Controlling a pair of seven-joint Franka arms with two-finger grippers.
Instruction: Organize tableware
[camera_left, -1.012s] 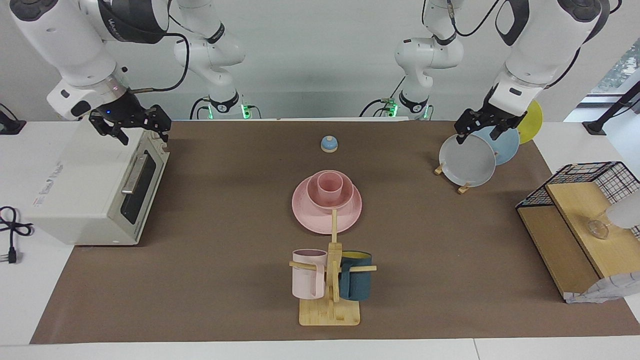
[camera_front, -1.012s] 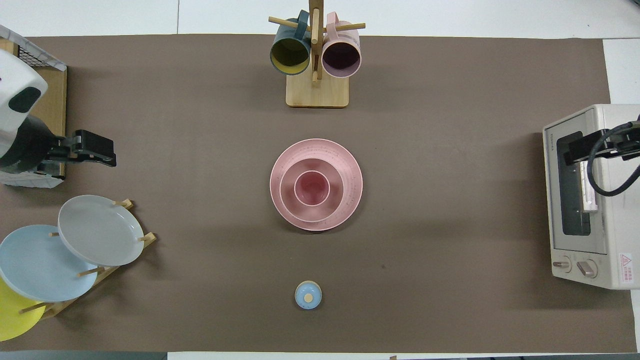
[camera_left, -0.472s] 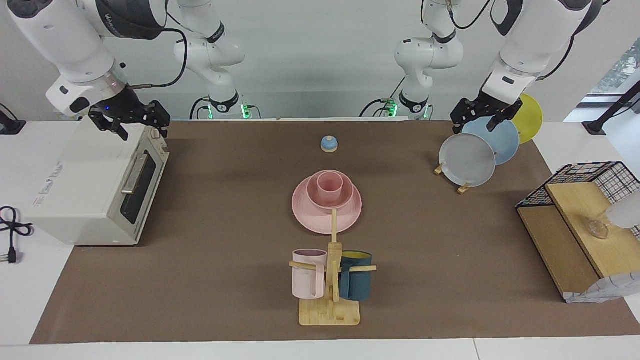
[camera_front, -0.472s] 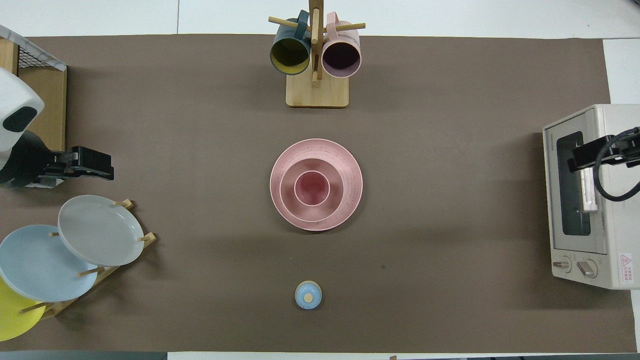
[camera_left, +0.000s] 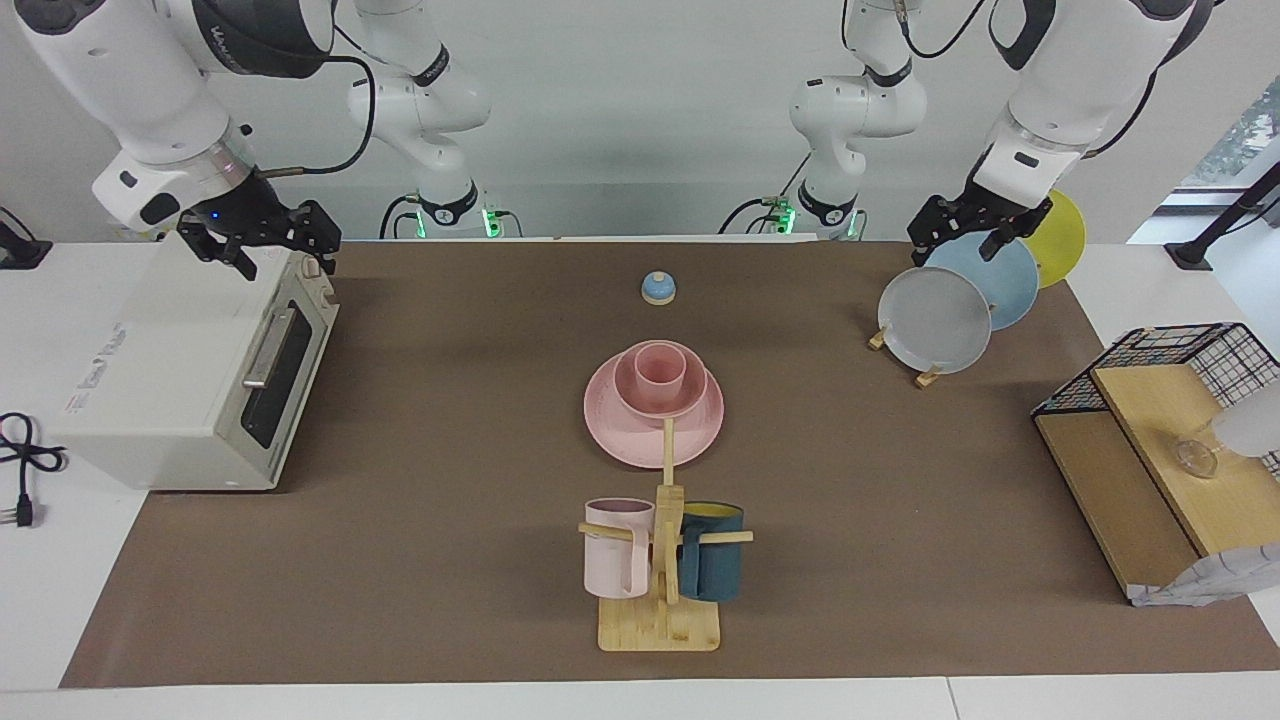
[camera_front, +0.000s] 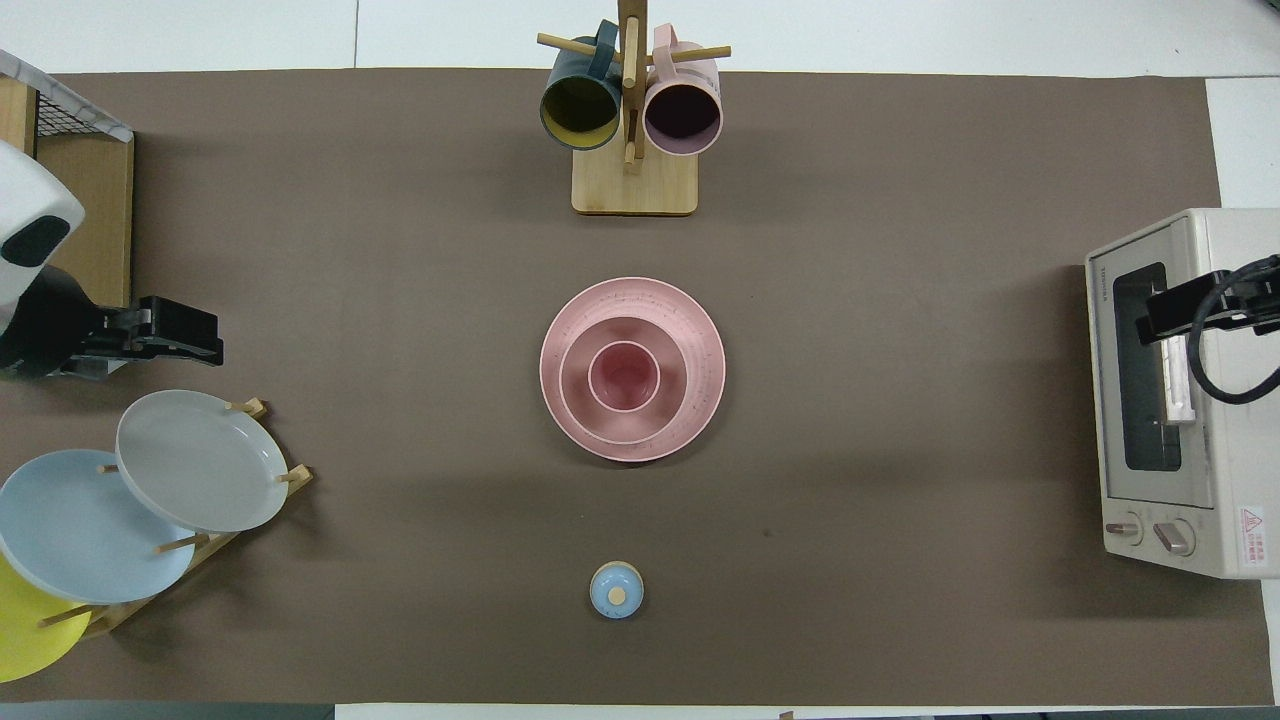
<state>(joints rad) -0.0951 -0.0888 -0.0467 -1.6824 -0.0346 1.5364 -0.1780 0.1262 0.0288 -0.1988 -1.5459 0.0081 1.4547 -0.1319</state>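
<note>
Brown mat (camera_left: 400, 560) bears cup (camera_left: 660, 375) in bowl (camera_left: 630, 392) on plate (camera_left: 610, 425), nesting clearest overhead; both claws fully open.

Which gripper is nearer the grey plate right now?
Left. The left gripper hangs over the plate rack beside the grey plate, at the left arm's end of the table. The right gripper is over the toaster oven, at the right arm's end.
</note>
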